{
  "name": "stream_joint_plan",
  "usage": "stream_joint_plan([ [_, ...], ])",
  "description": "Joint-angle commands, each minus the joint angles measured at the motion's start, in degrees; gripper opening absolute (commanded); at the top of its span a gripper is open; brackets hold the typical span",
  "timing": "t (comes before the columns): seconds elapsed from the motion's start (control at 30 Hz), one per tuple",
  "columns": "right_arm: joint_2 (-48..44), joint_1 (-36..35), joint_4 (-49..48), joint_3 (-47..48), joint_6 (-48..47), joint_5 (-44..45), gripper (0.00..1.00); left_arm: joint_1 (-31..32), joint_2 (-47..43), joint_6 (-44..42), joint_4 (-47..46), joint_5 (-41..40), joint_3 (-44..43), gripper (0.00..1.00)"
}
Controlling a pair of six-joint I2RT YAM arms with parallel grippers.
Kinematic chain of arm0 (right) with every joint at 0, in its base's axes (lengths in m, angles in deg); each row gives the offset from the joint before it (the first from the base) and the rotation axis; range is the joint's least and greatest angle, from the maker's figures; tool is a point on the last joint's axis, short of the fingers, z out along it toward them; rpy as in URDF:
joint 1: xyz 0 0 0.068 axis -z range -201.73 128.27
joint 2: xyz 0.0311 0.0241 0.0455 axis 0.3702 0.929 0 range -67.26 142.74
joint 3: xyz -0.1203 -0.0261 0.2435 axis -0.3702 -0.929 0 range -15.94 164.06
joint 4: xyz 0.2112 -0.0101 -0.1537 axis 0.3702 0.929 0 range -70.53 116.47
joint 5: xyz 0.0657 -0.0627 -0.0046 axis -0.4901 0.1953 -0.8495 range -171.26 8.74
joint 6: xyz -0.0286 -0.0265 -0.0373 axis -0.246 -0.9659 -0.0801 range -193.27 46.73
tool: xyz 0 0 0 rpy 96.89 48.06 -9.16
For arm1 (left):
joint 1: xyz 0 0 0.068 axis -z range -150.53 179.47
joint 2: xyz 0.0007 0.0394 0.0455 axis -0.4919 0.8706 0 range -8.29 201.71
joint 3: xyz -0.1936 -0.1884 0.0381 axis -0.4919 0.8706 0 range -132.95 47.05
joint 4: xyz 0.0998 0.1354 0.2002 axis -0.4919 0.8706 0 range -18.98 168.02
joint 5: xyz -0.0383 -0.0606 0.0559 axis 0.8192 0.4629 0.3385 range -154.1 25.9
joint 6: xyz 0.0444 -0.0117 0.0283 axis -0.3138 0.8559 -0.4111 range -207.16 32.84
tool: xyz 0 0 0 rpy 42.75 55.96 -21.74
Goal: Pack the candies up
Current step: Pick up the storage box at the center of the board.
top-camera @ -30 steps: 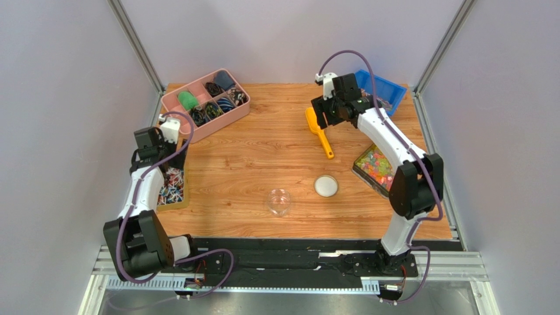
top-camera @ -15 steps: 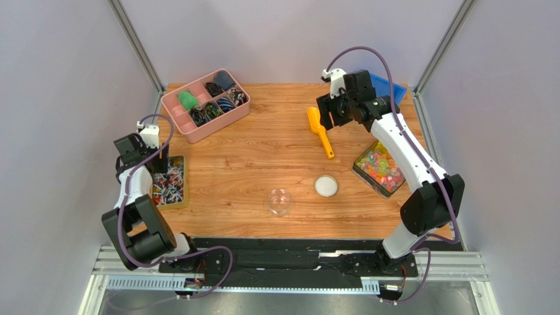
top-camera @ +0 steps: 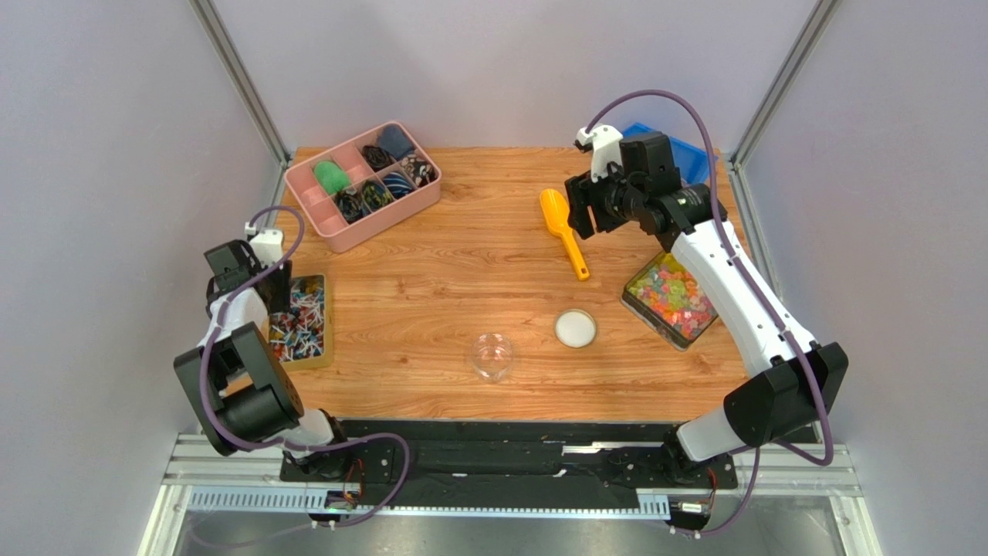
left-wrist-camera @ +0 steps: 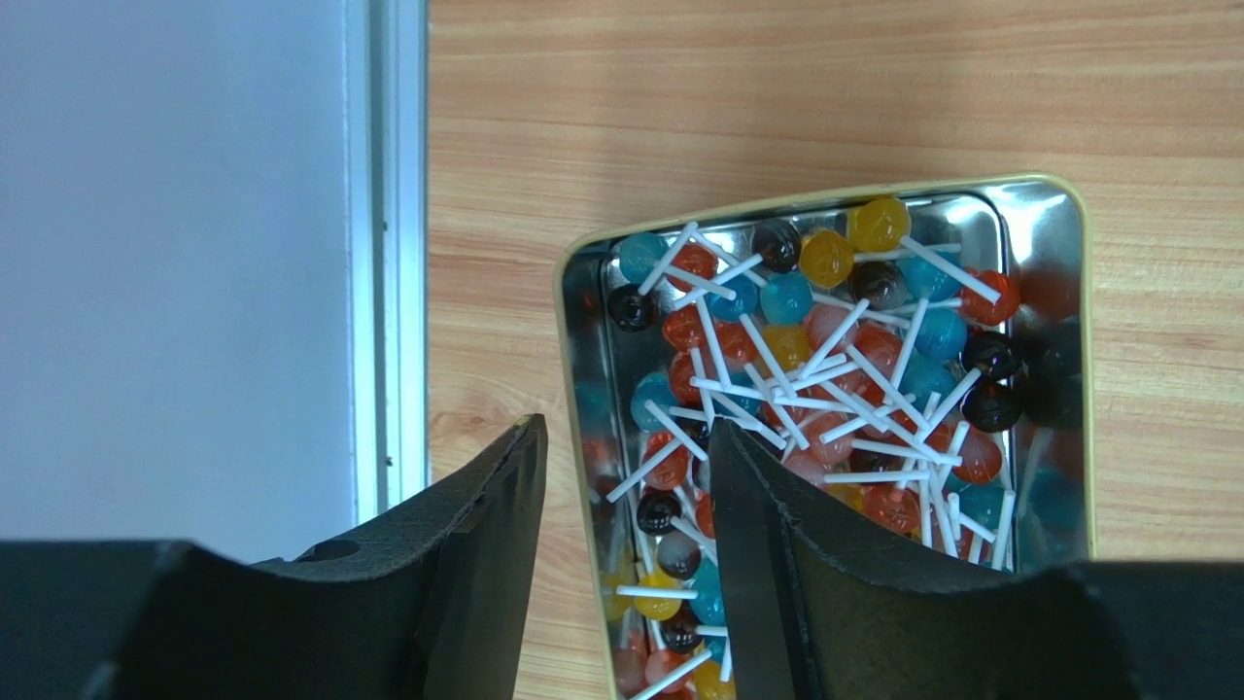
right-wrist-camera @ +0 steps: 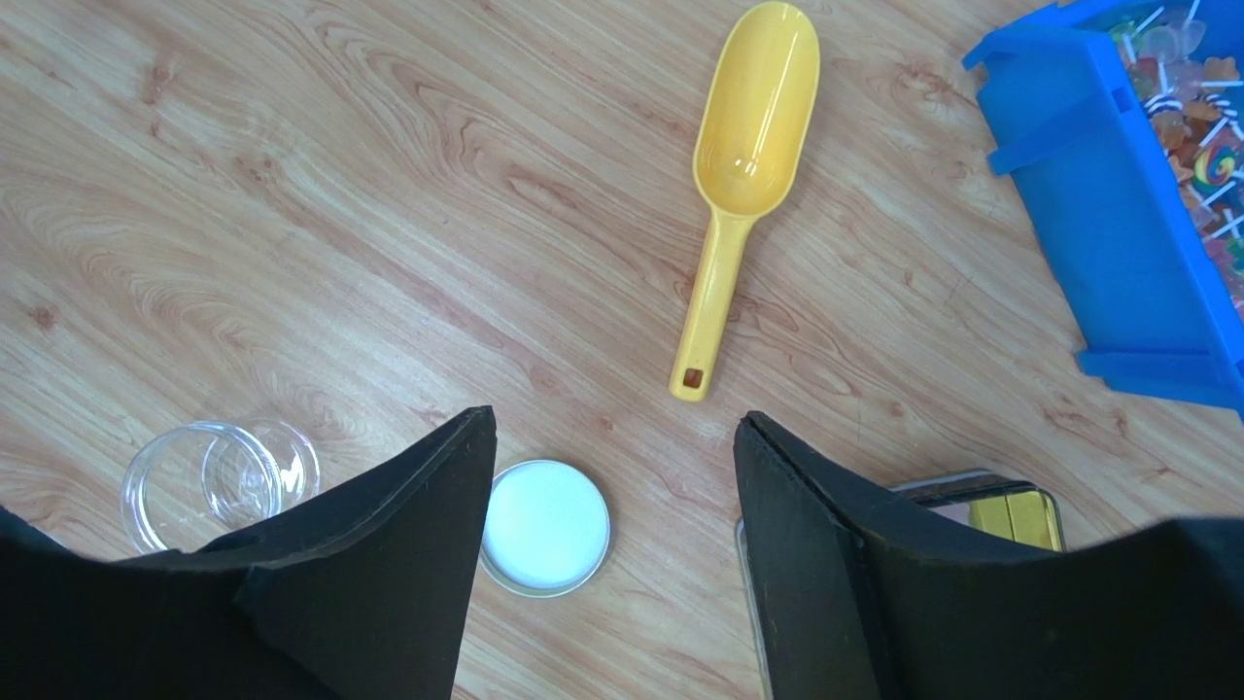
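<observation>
The left gripper (left-wrist-camera: pixel 625 438), half-open and empty, hangs over the many-coloured white-sticked candies (left-wrist-camera: pixel 818 365) in the shiny metal tin (left-wrist-camera: pixel 1054 241), near left; centre on one stick before closing; right gripper (right-wrist-camera: pixel 613 423) open, empty, far right.

two tins (left-wrist-camera: pixel 1044 241), one scoop (top-camera: pixel 566 240), one jar (top-camera: pixel 492 356), one lid (top-camera: pixel 575 329)

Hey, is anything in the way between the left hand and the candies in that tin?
Nothing visible. The tin has no lid on, and the candies lie exposed just beyond the open left hand.
</observation>
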Motion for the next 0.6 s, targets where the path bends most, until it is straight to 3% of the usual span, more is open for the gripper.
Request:
stream_joint_plan([
  [0.0,-1.54,-0.08,-2.93,-1.47,-0.59,-1.11,0.65,-0.59,0.79,-0.19,-1.42,0.42,0.67,0.53],
  [0.17,-1.98,-0.17,-3.9,-3.05,-0.94,-1.47,0.65,-0.68,2.02,-0.27,-2.82,-0.55,1.29,0.49],
  [0.57,-1.72,-0.34,-5.04,-4.72,-1.55,-1.99,0.65,-0.59,3.87,-0.27,-3.0,-0.73,0.32,0.24],
])
